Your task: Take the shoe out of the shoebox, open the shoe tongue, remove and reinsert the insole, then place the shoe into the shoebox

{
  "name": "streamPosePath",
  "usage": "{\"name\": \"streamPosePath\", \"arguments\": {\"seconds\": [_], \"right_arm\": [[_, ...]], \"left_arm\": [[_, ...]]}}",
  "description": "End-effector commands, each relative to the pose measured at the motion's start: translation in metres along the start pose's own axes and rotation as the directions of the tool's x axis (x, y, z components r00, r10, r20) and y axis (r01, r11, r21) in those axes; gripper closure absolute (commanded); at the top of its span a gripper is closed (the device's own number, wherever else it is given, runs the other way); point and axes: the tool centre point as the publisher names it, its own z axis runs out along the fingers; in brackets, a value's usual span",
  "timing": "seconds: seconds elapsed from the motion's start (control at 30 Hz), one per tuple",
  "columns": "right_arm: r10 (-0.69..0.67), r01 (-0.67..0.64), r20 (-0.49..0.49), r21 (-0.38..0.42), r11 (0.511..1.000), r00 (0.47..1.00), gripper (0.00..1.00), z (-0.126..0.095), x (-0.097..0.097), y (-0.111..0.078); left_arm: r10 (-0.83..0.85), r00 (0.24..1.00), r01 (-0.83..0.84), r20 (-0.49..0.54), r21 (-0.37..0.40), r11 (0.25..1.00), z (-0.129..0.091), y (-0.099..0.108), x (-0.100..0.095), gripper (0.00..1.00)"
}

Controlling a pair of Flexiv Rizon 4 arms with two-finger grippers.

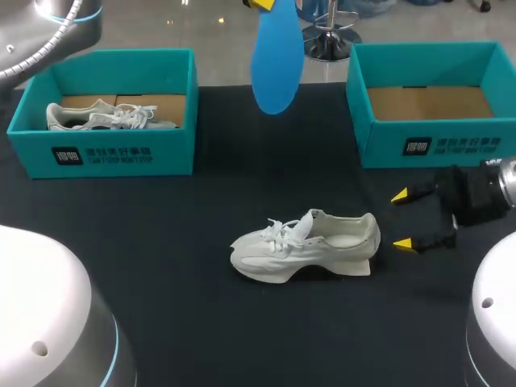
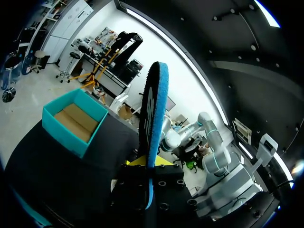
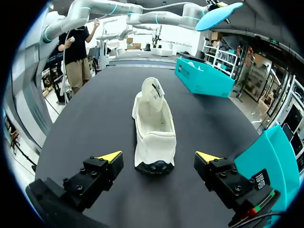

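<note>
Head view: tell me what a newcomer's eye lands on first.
The blue insole, held high over the far middle of the black table. Next, the white shoe lying mid-table, with the right gripper just behind its heel, fingers open.

White matt fabric shoe (image 1: 306, 246), lugged sole; matt blue insole (image 1: 276, 64); teal cardboard right shoebox (image 1: 435, 147); matt black cloth table (image 1: 161, 242).

Head view looks steeply down over the whole counter (image 1: 161, 242). Right wrist view sits low, close behind the shoe (image 3: 153, 128), which both share. Left wrist view hangs high.
</note>
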Motion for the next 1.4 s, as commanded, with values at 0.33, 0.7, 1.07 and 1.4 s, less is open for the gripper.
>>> {"name": "streamPosePath", "arguments": {"seconds": [0.33,0.7,1.07,1.4], "right_arm": [[-0.056,0.106,-0.110,0.530,0.841,0.992,0.00,-0.023,0.000,0.022],[-0.066,0.121,-0.121,0.527,0.841,0.990,0.00,-0.026,0.003,0.025],[-0.048,0.116,-0.135,0.557,0.822,0.990,0.00,-0.026,0.005,0.027],[-0.048,0.116,-0.135,0.557,0.822,0.990,0.00,-0.026,0.005,0.027]], "left_arm": [[0.001,1.000,-0.001,0.000,0.003,1.000,0.001,0.001,0.000,1.00],[0.001,1.000,-0.001,0.000,0.003,1.000,0.001,0.001,0.000,1.00],[0.001,1.000,-0.001,0.000,0.003,1.000,0.001,0.001,0.000,1.00],[0.030,0.999,-0.030,0.031,-0.008,1.000,0.010,0.010,0.016,1.00]]}}
